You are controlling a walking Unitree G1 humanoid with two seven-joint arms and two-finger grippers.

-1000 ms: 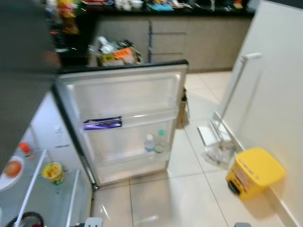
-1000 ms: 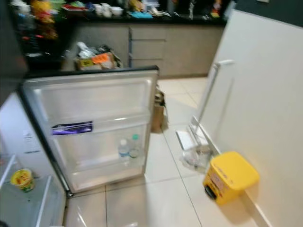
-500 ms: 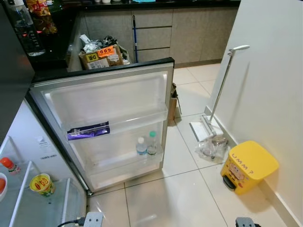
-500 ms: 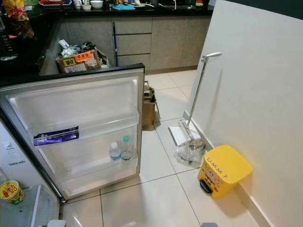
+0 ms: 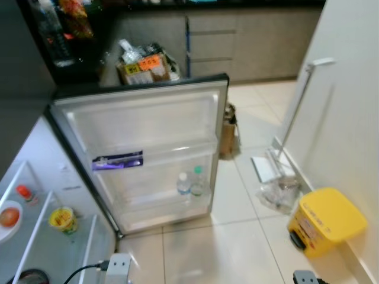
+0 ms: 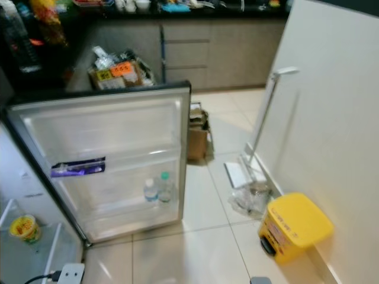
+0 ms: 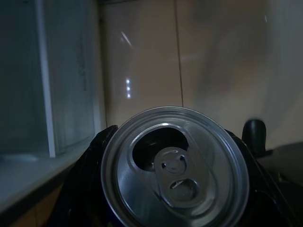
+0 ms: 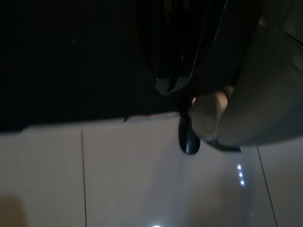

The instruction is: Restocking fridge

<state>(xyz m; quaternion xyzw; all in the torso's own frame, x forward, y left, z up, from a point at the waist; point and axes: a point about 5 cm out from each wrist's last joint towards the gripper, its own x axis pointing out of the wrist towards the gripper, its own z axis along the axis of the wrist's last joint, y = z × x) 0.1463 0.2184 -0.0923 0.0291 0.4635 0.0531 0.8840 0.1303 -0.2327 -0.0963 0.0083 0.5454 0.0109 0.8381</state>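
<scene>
An aluminium drink can (image 7: pixel 175 165), round and silver-topped with its pull tab pressed in and the mouth opened, is gripped by the left gripper (image 7: pixel 170 189), whose black fingers (image 7: pixel 90 161) are closed against the can's sides. The can is held above pale glossy floor tiles (image 7: pixel 142 61), beside a frosted panel of the fridge. The right gripper (image 8: pixel 173 85) is seen in shade over the same tiled floor, its two black fingers pressed together with nothing between them. Ahead, the fridge door (image 5: pixel 148 154) is swung wide open, its white plastic inner face being edged in dark trim. A purple packet (image 5: pixel 117 160) is lodged in the middle door shelf, and two small clear bottles (image 5: pixel 190 183) are stood upright side by side in the lower one. Inside the fridge, on glass shelves at the left, a yellow cup (image 5: pixel 62 218) and a plate (image 5: pixel 8 218) with something orange on it are seen. A yellow pedal bin (image 5: pixel 325 220) is set against the white wall at the right, near a flat mop (image 5: pixel 290 133) that is leant on that wall. A cardboard box (image 5: pixel 145 68) of clutter is placed before grey cabinets behind the door.
</scene>
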